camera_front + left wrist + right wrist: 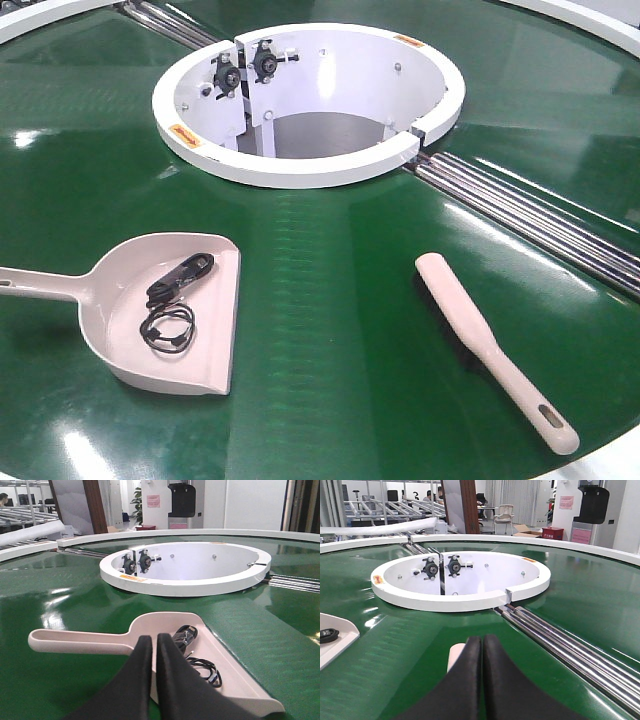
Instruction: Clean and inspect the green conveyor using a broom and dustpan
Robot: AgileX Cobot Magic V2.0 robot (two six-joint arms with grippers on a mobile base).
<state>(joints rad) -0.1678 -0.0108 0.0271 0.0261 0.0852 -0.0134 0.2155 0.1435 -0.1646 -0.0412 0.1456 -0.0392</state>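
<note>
Overhead, glossy green conveyor [330,300] mirrors room lights around its white hub [310,165].

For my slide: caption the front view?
Dustpan holding black cables and broom lie apart on green conveyor.

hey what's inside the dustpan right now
The dustpan holds two black items: a bundled cable or strap and a loose coil of thin black wire. In the left wrist view, the left gripper hides part of the pan.

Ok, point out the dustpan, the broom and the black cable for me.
dustpan [120,300], front view, bare pan floor.
broom [470,325], front view, flat back near the handle.
black cable [168,328], front view, coiled loop inside the dustpan.
</note>
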